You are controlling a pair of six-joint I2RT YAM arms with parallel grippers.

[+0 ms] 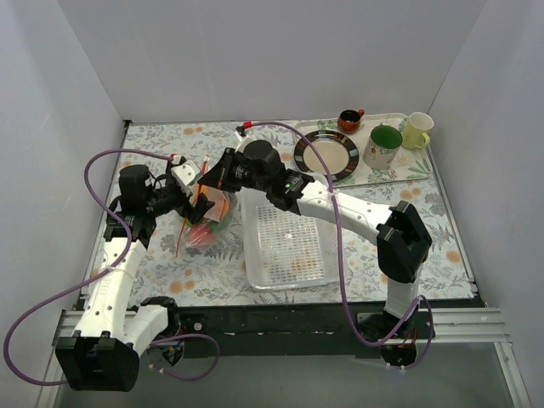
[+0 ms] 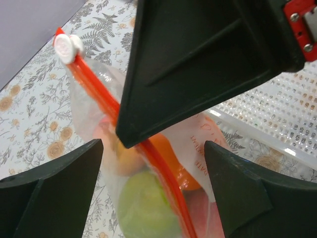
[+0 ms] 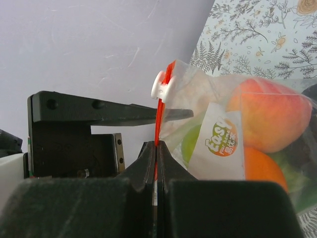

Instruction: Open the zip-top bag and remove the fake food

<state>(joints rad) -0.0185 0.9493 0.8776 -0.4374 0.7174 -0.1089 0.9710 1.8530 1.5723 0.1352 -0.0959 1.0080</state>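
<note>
1. The right gripper (image 3: 156, 148) had its jaws pressed together on the orange-red zip strip (image 3: 159, 111), just below the white slider (image 3: 162, 85).
2. The left gripper (image 2: 153, 146) had its jaws wide, one on either side of the strip, gripping nothing.
3. The zip-top bag (image 3: 220, 144) sat just left of the white mesh basket (image 1: 285, 242).
4. The fake food was inside the bag: peach (image 3: 267, 114), orange ball (image 3: 262, 171), lime-green apple (image 2: 143, 208).

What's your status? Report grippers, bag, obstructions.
Right gripper shut on zip strip, near white slider. Left gripper open, straddling zip-top bag. Fake food inside bag. White mesh basket alongside, not blocking.
</note>
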